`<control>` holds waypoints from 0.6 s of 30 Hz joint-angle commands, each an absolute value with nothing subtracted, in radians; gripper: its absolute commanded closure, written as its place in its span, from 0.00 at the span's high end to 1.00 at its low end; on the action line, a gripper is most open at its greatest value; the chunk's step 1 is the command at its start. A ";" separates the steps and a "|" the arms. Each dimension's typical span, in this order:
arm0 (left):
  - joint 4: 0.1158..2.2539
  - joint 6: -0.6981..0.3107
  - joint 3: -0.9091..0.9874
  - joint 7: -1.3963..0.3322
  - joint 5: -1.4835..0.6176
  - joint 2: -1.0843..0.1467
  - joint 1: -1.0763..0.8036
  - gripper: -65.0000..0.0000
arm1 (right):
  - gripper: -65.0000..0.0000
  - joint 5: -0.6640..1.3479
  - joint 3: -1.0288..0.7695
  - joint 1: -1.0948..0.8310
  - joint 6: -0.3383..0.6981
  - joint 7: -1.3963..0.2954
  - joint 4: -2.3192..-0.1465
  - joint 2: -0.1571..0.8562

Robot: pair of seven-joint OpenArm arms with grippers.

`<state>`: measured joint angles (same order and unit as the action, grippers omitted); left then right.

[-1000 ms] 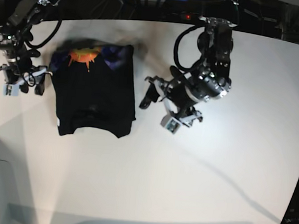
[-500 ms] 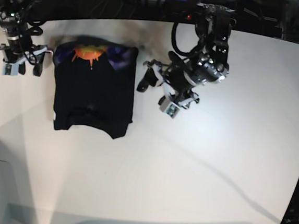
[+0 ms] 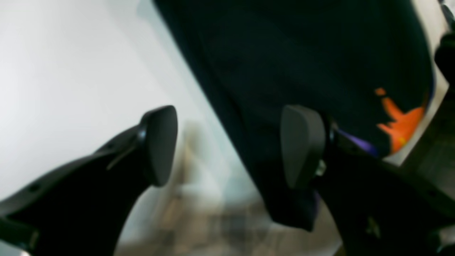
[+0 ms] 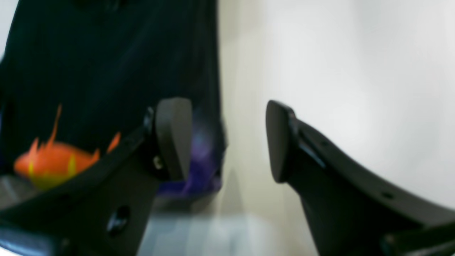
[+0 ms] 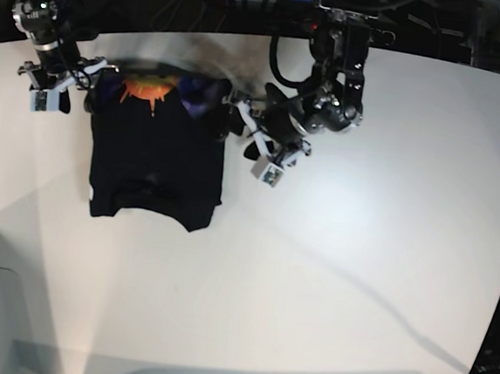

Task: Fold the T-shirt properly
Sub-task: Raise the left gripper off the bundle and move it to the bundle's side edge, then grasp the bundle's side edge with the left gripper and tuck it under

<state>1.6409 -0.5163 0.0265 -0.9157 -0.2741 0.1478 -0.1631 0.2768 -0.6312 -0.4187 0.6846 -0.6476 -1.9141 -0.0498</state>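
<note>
Base view: both spread-jawed, empty grippers, left gripper (image 5: 247, 143) and right gripper (image 5: 63, 92), should pinch the T-shirt (image 5: 156, 157) far corners evenly.

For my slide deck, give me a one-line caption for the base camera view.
Two open grippers, left gripper and right gripper, flank the printed end of the partly folded black T-shirt on a white table.

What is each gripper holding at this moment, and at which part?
Nothing is held. The left gripper and the right gripper are both open at the far corners of the T-shirt, with no cloth between the jaws.
</note>
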 commanded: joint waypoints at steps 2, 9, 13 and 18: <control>1.641 -0.518 0.024 -0.894 -0.292 0.157 -0.148 0.68 | 0.52 0.295 -0.616 -0.432 0.698 -0.624 -1.933 -0.042; 1.639 -0.518 -0.001 -0.894 -0.395 0.157 -0.147 0.68 | 0.52 0.294 -0.610 -0.437 0.698 -0.624 -1.929 -0.044; 1.613 -0.518 -0.001 -0.894 -0.433 0.157 -0.145 0.68 | 0.52 0.292 -0.610 -0.433 0.698 -0.624 -1.928 -0.044; 1.537 -0.518 -0.001 -0.894 -0.437 0.157 -0.127 0.68 | 0.52 0.292 -0.610 -0.435 0.698 -0.624 -1.926 -0.044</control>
<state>1.5208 -0.5121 0.0036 -0.9092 -0.4126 0.1497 -0.1371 0.2771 -0.6075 -0.4332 0.6846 -0.6434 -1.9121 -0.0502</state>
